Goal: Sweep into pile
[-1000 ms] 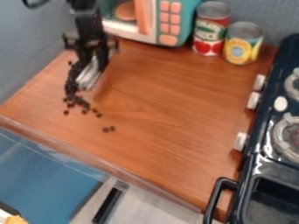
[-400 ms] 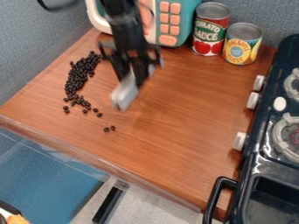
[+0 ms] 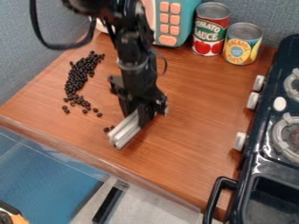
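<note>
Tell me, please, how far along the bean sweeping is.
Partly done, it seems: most beans lie in one long band. The hand holds the pale tool beside a few stray beans. Those strays and the loose ones at the band's near end look left to gather.

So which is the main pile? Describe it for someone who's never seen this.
From the stove, cross the wooden counter to its left side, by the grey wall. There, small black balls form a long, thin band. It's densely packed, unlike the loose scatter at its lower end and the stray pair beyond.
</note>
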Tool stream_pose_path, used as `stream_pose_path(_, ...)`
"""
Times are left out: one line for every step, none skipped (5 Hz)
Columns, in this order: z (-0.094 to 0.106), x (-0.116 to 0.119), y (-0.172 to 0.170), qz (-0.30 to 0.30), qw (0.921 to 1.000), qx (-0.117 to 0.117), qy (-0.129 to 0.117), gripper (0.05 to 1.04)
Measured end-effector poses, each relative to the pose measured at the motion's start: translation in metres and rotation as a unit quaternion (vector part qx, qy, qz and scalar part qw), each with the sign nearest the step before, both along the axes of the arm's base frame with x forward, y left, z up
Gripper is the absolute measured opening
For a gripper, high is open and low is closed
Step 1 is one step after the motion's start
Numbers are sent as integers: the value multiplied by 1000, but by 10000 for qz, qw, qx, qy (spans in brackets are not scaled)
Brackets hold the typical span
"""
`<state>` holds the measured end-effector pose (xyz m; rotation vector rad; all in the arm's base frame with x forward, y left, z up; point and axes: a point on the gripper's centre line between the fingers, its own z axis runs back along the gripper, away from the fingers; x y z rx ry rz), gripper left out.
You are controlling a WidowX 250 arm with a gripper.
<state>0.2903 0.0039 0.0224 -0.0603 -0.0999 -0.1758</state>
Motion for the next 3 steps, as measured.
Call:
stream_pose_path(-8,-4,5,-654,9976,153,-190,379)
stream_pose_path(-9,-2,21,-904,9949,271,-350,379)
stream_pose_path(-11,0,37,-1111,9916,385,-546,379)
